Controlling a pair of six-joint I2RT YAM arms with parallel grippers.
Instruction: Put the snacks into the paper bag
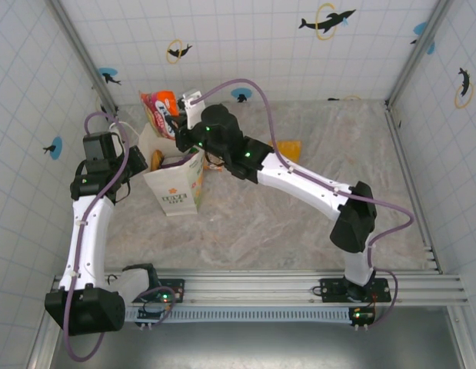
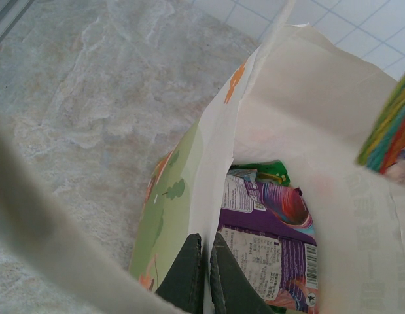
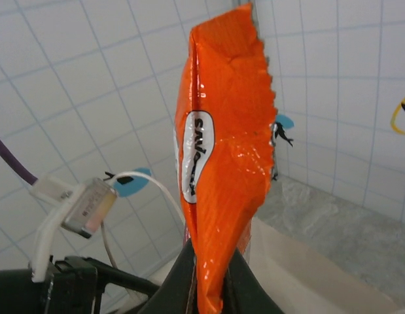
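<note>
1. Right gripper (image 3: 209,288) has its two fingers pressed close together on the bottom edge of an orange packet (image 3: 228,157), which stands upright above the fingertips, its white oval label facing the wrist camera.
2. Below and just ahead of this gripper, the right wrist view shows a white edge of the paper bag (image 1: 176,194).
3. In the top view the held packet sits up off the table (image 1: 284,223), above the far side of the bag's open mouth.
4. Left gripper (image 2: 203,278) is narrow too, pinching the bag's side wall at its top edge: one dark finger lies outside the wall and the other inside, with the paper between them.
5. Straight ahead of the left fingers the bag's mouth gapes open. Its outer face, to their left, carries a green and orange print.
6. Inside the bag, just beyond the inner finger, lies a purple packet (image 2: 267,226) with white printed label panels. Farther in, past it, is a green packet (image 2: 267,173).
7. The bag stands upright on the table, to the right of the left gripper and below the right one.
8. A yellow-orange packet (image 1: 290,149) lies flat on the table, well apart from both grippers, on the far side of the right arm's forearm from the bag.
</note>
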